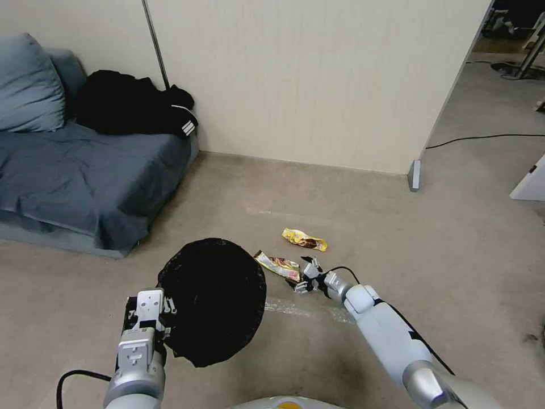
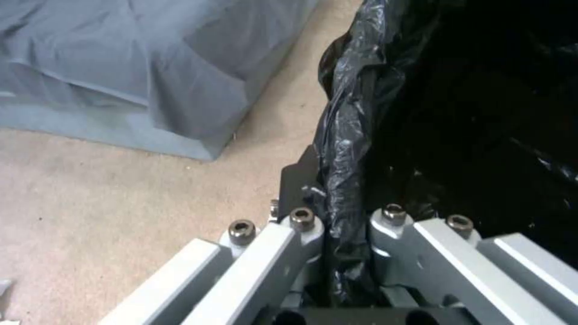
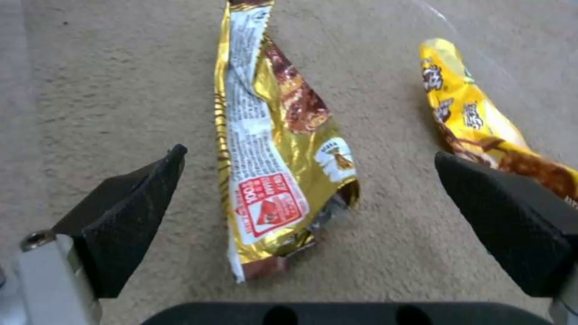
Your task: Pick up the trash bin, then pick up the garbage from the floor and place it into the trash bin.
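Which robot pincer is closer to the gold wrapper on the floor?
Right. The right pincer is open right over the gold wrapper. The left pincer is farther away, shut on the trash bin.

Trash bin white body hidden under black bag; inside unreadable.

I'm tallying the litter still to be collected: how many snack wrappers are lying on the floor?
2. A gold wrapper lies between the open fingers of the right tool, beside the trash bin held by the left tool. A yellow wrapper lies just beyond. The bin may hide more.
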Robot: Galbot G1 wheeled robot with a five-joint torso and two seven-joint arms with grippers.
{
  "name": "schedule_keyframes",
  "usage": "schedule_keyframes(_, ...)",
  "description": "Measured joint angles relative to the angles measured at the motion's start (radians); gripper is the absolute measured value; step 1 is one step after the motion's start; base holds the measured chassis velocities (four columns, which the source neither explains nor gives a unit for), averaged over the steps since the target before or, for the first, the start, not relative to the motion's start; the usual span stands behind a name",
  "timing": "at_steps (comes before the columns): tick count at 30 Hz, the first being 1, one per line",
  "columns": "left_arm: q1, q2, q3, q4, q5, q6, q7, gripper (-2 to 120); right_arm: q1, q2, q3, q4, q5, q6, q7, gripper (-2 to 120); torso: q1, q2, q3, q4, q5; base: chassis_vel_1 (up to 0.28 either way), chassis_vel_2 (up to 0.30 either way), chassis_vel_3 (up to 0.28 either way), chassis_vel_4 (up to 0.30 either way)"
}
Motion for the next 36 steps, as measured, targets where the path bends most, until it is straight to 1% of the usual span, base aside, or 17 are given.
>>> schedule_keyframes(4,0.005,-0.003,0.002,0.000,0.004,-0.004,0.000,1,0.009,0.008,0.009,-0.023,0.000,-0.002,-0.004,100,0.000,0.000,0.000,0.0000,0.0001,0.000,0.000,0.000,0.000)
schedule_keyframes(5,0.007,-0.004,0.004,0.000,0.006,-0.006,0.000,1,0.015,0.013,0.015,-0.039,-0.004,-0.002,-0.005,96,0.000,0.000,0.000,0.0000,0.0001,0.000,0.000,0.000,0.000)
schedule_keyframes(6,0.007,-0.004,0.004,0.000,0.006,-0.006,0.000,1,0.015,0.013,0.015,-0.039,-0.004,-0.002,-0.005,96,0.000,0.000,0.000,0.0000,0.0001,0.000,0.000,0.000,0.000)
schedule_keyframes(9,0.011,-0.005,0.005,0.000,0.009,-0.011,0.000,1,0.023,0.021,0.031,-0.068,-0.014,0.000,-0.007,88,0.000,0.000,0.000,0.0000,0.0000,0.000,0.000,0.000,0.000)
schedule_keyframes(10,0.011,-0.005,0.005,0.000,0.009,-0.011,0.000,1,0.023,0.021,0.031,-0.068,-0.014,0.000,-0.007,88,0.000,0.000,0.000,0.0000,0.0000,0.000,0.000,0.000,0.000)
schedule_keyframes(11,0.011,-0.005,0.006,0.000,0.010,-0.012,0.000,1,0.026,0.024,0.038,-0.076,-0.021,0.002,-0.008,81,0.000,0.000,0.000,0.0000,0.0001,0.000,0.000,0.000,0.000)
schedule_keyframes(13,0.012,-0.006,0.009,0.002,0.013,-0.014,0.000,1,0.028,0.028,0.043,-0.084,-0.029,0.003,-0.009,73,0.000,0.000,0.000,0.0000,0.0001,0.000,0.000,0.000,0.000)
schedule_keyframes(17,0.013,-0.006,0.012,0.004,0.015,-0.016,0.000,1,0.031,0.034,0.045,-0.090,-0.033,0.003,-0.009,70,0.000,0.000,0.000,0.0000,0.0001,0.000,0.000,0.000,0.000)
schedule_keyframes(23,0.014,-0.006,0.012,0.005,0.016,-0.018,0.000,1,0.044,0.047,0.059,-0.115,-0.047,0.004,-0.009,70,0.000,0.000,0.000,0.0000,0.0000,0.000,0.000,0.000,0.000)
schedule_keyframes(27,0.016,-0.006,0.013,0.006,0.018,-0.022,-0.001,1,0.061,0.062,0.072,-0.150,-0.054,0.008,-0.007,65,0.000,0.000,0.000,0.0000,0.0001,0.000,0.000,0.000,0.000)
schedule_keyframes(29,0.017,-0.006,0.013,0.007,0.018,-0.024,-0.001,1,0.069,0.068,0.080,-0.169,-0.055,0.008,-0.008,58,0.000,0.000,0.000,0.0000,0.0000,0.000,0.000,0.000,0.000)
schedule_keyframes(30,0.017,-0.006,0.013,0.007,0.018,-0.024,-0.001,1,0.069,0.068,0.080,-0.169,-0.055,0.008,-0.008,58,0.000,0.000,0.000,0.0000,0.0000,0.000,0.000,0.000,0.000)
schedule_keyframes(31,0.017,-0.006,0.013,0.007,0.018,-0.025,-0.002,1,0.073,0.072,0.087,-0.182,-0.057,0.008,-0.008,51,0.000,0.000,0.000,0.0000,0.0000,0.000,0.000,0.000,0.000)
schedule_keyframes(32,0.018,-0.006,0.013,0.008,0.018,-0.027,-0.002,1,0.075,0.075,0.093,-0.192,-0.058,0.008,-0.009,47,0.000,0.000,0.000,0.0001,0.0001,0.000,0.000,0.000,0.000)
schedule_keyframes(33,0.018,-0.006,0.013,0.009,0.018,-0.028,-0.002,1,0.075,0.075,0.097,-0.197,-0.058,0.008,-0.010,41,0.000,0.000,0.000,0.0001,0.0001,0.000,0.000,0.000,0.000)
schedule_keyframes(34,0.018,-0.006,0.013,0.009,0.018,-0.028,-0.002,1,0.075,0.075,0.097,-0.197,-0.058,0.008,-0.010,41,0.000,0.000,0.000,0.0001,0.0001,0.000,0.000,0.000,0.000)
schedule_keyframes(36,0.017,-0.005,0.013,0.012,0.018,-0.030,-0.003,1,0.074,0.074,0.101,-0.198,-0.058,0.007,-0.013,32,0.000,0.000,0.000,0.0000,0.0001,0.000,0.000,0.000,0.000)
